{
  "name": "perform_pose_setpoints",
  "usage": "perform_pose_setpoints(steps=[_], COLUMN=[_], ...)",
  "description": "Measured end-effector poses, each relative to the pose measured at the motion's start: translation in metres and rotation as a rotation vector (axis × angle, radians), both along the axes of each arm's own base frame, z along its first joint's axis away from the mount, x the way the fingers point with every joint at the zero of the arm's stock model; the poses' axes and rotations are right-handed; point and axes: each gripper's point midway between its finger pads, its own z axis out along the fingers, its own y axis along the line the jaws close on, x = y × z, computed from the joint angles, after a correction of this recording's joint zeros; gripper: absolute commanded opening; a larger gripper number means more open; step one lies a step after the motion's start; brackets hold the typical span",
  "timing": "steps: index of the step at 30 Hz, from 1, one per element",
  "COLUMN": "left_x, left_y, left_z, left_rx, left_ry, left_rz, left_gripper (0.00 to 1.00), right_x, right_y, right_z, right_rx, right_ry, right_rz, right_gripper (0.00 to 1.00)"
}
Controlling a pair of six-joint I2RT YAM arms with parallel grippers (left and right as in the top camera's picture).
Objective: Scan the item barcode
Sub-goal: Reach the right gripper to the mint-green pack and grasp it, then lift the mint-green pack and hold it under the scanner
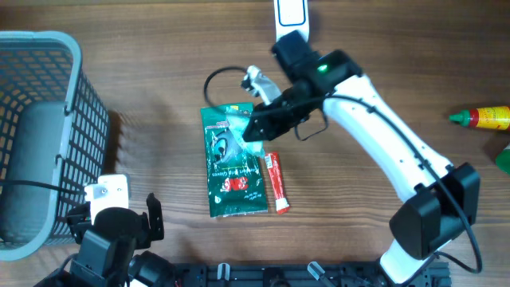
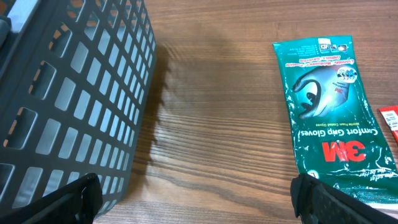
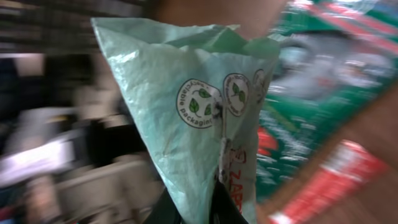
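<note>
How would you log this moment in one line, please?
right gripper shut on bag | left gripper open | scan pending

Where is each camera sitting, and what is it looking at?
Overhead: above the table, looking straight down at the green glove packet, red sachet and basket; the left arm and right arm show.
Left wrist: low over the table, facing basket and packet; the open left gripper shows as tips in the bottom corners.
Right wrist: very close to a pale green bag; the right gripper pinches it.
Shared: all three views show the packet.
</note>
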Motion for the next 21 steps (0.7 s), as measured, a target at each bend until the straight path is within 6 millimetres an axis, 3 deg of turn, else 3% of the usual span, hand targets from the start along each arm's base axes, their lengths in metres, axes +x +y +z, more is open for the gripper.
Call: perform_pose_setpoints(steps=[6,10,12,15,21], left_x=[0.000,0.000,0.000,0.000,0.000], left_y=[0.000,0.000,0.000,0.000,0.000], left_z=[0.000,0.000,0.000,0.000,0.000], left_rx=[0.000,0.000,0.000,-0.001,-0.001], left_ry=[0.000,0.000,0.000,0.000,0.000], left_rz=[0.000,0.000,0.000,0.000,0.000], left_gripper=[1.00,1.00,1.00,1.00,1.00], right_x=[-0.010,-0.017,-0.014,-0.018,-0.059], right_y=[0.007,0.011,0.012,0.008,-0.013], right_z=[0.059,0.082,0.082,0.068,0.061], right_rx=[0.348,0.454,0.511,0.514,0.477], right_ry=[0.279,0.391,0.259,0.051,0.112], right_rz=[-0.015,-0.001,0.061,0.161,0.234], right_gripper=[0.04,0.04,0.04,0.04,0.04])
